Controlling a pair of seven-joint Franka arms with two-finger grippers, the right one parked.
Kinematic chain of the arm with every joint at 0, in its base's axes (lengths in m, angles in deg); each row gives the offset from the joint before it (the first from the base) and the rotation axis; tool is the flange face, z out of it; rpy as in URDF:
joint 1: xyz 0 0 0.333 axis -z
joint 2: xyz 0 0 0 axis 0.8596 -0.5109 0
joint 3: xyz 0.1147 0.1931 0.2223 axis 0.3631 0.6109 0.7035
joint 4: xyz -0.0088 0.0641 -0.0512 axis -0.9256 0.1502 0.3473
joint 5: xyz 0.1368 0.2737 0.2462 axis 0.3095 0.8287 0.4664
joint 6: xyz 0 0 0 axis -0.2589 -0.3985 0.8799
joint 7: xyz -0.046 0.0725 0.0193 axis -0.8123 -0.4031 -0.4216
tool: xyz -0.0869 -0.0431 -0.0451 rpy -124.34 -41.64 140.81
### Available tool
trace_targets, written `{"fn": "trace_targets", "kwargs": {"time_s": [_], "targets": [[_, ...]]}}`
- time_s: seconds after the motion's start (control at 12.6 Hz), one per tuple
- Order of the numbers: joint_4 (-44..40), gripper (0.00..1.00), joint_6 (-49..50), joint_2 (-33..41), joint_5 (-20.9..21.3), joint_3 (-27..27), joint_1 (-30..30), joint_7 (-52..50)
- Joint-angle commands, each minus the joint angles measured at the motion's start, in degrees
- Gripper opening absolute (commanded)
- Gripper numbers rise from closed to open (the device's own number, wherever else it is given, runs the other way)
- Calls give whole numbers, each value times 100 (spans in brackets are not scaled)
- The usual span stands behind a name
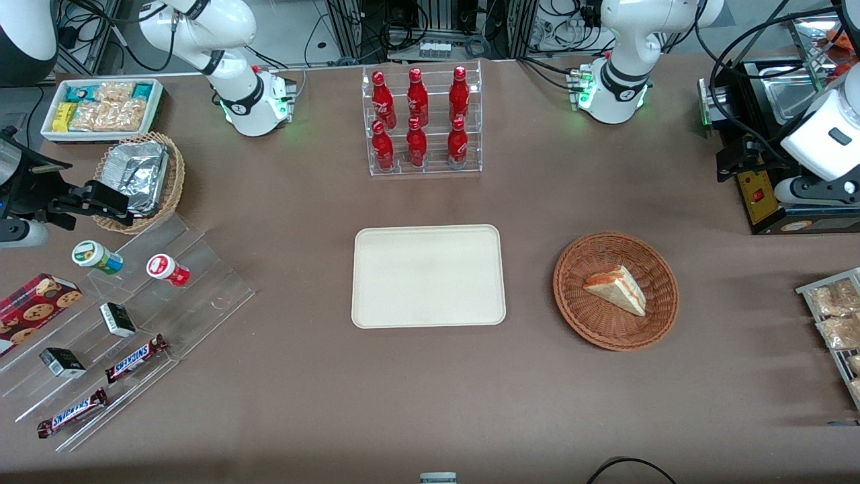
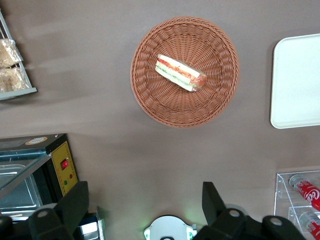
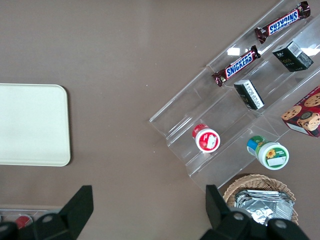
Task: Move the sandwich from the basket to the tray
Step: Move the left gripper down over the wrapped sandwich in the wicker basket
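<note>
The sandwich (image 1: 617, 289) (image 2: 180, 73) is a pale bread wedge with red-orange and green layers. It lies in the round reddish-brown wicker basket (image 1: 579, 306) (image 2: 150, 102). Beside the basket, toward the parked arm's end, the cream-white tray (image 1: 428, 275) (image 2: 297, 80) (image 3: 30, 125) rests flat with nothing on it. My left gripper (image 1: 734, 161) (image 2: 145, 205) hangs high over the table, farther from the front camera than the basket and next to a black appliance. It is open, its two dark fingers (image 2: 76, 204) wide apart with only bare table between them.
A black appliance with a yellow panel (image 1: 759, 195) stands beside the gripper. A wire rack of packaged snacks (image 1: 833, 316) sits at the working arm's end. A clear rack of red bottles (image 1: 421, 121) stands farther back than the tray. A stepped acrylic shelf (image 1: 134, 316), foil-lined basket (image 1: 138, 178) and white bin (image 1: 101, 107) lie toward the parked arm's end.
</note>
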Motion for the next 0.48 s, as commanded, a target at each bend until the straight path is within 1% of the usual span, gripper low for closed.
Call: {"fn": "trace_targets", "kwargs": {"time_s": [0.0, 0.24, 0.4], "targets": [[-100, 100, 65, -42, -39, 25, 74, -188], [-91, 100, 39, -173, 31, -1, 109, -206], [-39, 100, -92, -453, 32, -1, 135, -739]]}}
